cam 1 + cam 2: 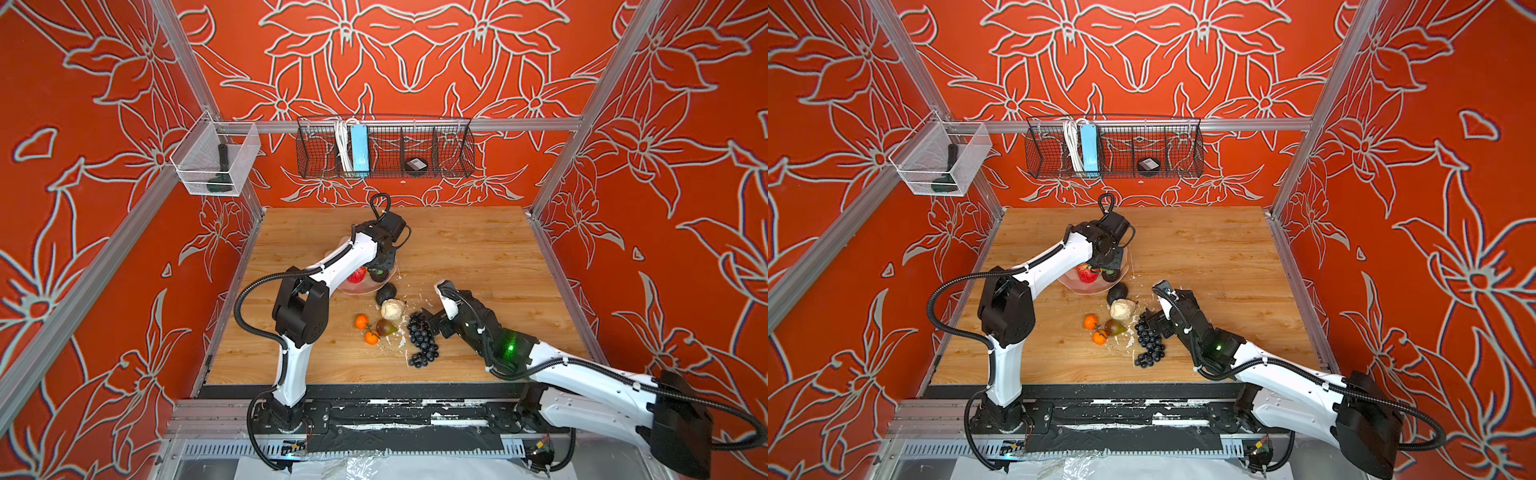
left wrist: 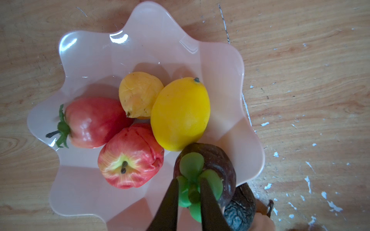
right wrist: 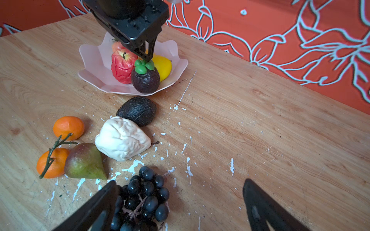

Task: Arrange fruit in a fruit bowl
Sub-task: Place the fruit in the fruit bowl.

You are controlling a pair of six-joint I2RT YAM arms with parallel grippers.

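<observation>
Setting a dark purple fruit [image 2: 224, 170] with a green cap into the fruit bowl [image 2: 90, 50] looks to be the step in hand; the fruit sits inside the bowl, against the wall on the side nearest the loose fruit, and touches the lemon [image 2: 180, 114]. The left claw [image 2: 189, 181] hangs straight above it, its two fingers close on either side of the green stem; the gap is narrow, and I cannot tell whether they pinch the stem or merely flank it. An apple [image 2: 130, 158], a red fruit [image 2: 92, 122] with a green calyx and a small yellow-orange fruit [image 2: 140, 94] lie bunched at the bowl's middle.

Outside the bowl, on the table [image 3: 260, 120], lie the avocado [image 3: 138, 111], just beside the bowl; the cream lumpy piece [image 3: 122, 139] right against it; a pear [image 3: 84, 162]; two oranges [image 3: 69, 128]; and the grape bunch [image 3: 146, 196]. The right claw [image 3: 180, 182] is spread wide and holds nothing; it sits low over the grape bunch, one finger at the bunch's edge, the other over bare table.

By my judgement, the left claw next needs to spread clear of the stem and rise straight up, so the cap is not dragged and the fruit does not tip over the low rim; the right needs to centre on the grapes before closing, since a loose cluster will sag.
</observation>
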